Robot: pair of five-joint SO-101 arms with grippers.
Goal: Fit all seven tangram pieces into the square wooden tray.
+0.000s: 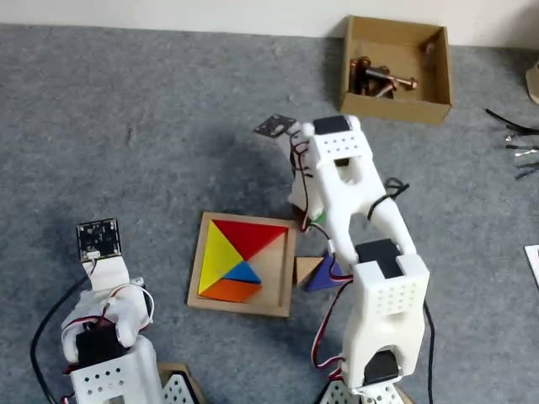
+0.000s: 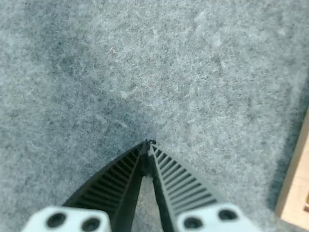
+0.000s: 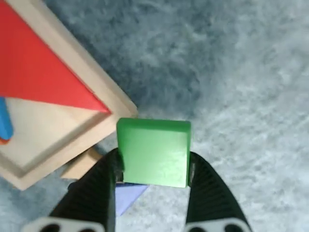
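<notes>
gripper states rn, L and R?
Left gripper: closed, empty, above bare carpet.
Right gripper: closed on the green square piece, just off the corner of the wooden tray.

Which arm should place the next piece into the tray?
Right. The right hand is shut on the green square beside the tray corner; the left hand is shut, empty, over bare carpet.
</notes>
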